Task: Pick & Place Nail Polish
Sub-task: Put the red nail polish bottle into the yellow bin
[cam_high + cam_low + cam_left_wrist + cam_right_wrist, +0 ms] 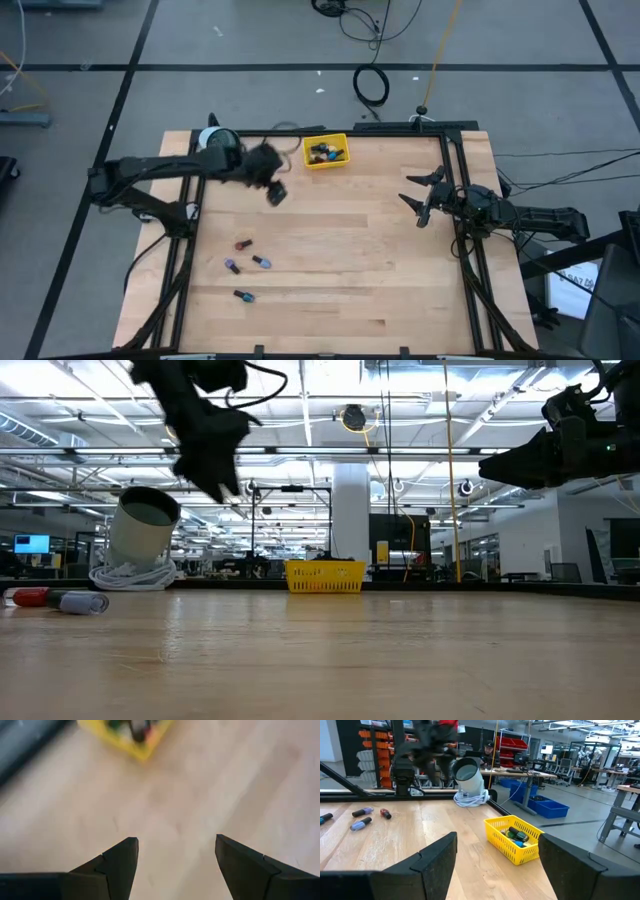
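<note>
Grey floor with dark tape lines, loose cables; beyond table, white column, ceiling strip lights, blue bins.

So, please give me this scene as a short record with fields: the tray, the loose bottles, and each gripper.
tray: yellow tray at the table's far edge, several nail polish bottles inside
loose bottles: four on the table, near the left side
left gripper: open, empty, above the table beside the tray
right gripper: open, empty, waiting at the right side

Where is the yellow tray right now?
From above, the yellow tray sits at the table's far edge, near the middle, just right of the left claw.
</note>
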Tool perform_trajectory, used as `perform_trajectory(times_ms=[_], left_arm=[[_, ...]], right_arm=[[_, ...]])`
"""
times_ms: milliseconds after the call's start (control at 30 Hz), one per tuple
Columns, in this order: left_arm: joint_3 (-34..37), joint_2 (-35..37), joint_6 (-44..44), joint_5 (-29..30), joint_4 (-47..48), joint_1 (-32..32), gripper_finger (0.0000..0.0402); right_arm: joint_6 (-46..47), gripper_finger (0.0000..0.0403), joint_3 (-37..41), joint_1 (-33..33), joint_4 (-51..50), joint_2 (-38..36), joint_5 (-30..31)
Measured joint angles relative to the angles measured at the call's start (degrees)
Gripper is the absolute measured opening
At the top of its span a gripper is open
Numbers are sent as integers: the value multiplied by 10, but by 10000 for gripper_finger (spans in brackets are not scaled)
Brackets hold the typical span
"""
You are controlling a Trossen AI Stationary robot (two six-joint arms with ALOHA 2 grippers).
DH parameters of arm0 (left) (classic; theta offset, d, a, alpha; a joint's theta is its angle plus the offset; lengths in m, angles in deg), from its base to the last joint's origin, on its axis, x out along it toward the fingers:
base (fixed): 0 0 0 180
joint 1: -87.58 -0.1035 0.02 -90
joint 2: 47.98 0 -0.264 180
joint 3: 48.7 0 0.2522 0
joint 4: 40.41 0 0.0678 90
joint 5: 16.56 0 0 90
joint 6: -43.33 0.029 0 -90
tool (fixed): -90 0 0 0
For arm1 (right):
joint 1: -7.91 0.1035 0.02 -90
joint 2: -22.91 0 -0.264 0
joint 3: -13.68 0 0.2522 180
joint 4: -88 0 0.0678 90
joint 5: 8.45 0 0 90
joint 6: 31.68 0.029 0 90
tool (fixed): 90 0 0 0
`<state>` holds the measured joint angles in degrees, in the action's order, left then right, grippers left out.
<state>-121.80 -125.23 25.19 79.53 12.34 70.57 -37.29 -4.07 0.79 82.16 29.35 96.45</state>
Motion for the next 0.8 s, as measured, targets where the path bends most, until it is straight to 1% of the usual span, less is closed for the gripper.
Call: perform_trajectory(times_ms=[67, 133, 333, 500, 600, 800], left_arm=[[21, 17, -52, 0, 37, 36, 255], [49, 28, -97, 0, 54, 76, 255], [151, 34, -176, -1, 38, 185, 255], [213, 32, -272, -2, 34, 249, 255], [231, 33, -296, -2, 35, 273, 255], [235, 33, -290, -1, 32, 306, 255]], right_arm=[[0, 267, 0, 0, 0, 0, 0], [0, 267, 0, 0, 0, 0, 0], [0, 267, 0, 0, 3, 0, 0], [0, 267, 0, 0, 9, 0, 0], [0, 267, 0, 0, 9, 0, 0], [4, 267, 0, 0, 9, 0, 0]])
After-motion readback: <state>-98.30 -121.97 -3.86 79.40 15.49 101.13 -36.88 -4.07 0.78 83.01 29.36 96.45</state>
